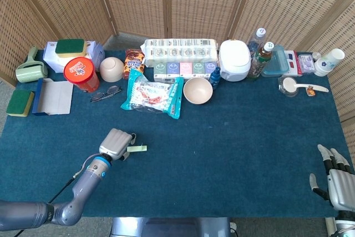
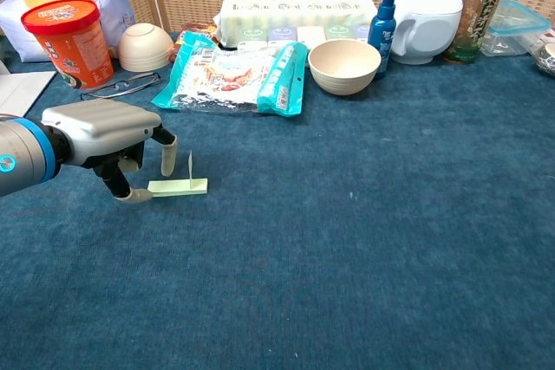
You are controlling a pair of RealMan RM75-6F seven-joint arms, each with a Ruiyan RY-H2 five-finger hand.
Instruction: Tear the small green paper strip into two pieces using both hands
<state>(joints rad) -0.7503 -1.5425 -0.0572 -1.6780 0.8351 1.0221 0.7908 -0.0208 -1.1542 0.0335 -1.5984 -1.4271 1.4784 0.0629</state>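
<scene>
Counter (image 2: 390,240) covered in matt, fuzzy blue cloth; green strip (image 2: 178,186) thin matt paper; left hand (image 2: 108,132) smooth silvery metal-look shell; snack bag (image 2: 230,71) glossy plastic.

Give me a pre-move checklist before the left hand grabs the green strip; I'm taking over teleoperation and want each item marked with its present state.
1. Green paper strip lies flat on the blue table cloth, nothing on top of it: ok.
2. Left hand at the strip's left end, fingers pointing down over it: ok.
3. Left hand already holds the strip: not ok; a fingertip is at the strip's end, but whether it touches, cannot tell.
4. Right hand near the strip for a two-handed tear: not ok, it is at the table's far right edge.
5. Right hand open: ok, fingers apart.
6. Snack bag clear of the strip: ok.
</scene>
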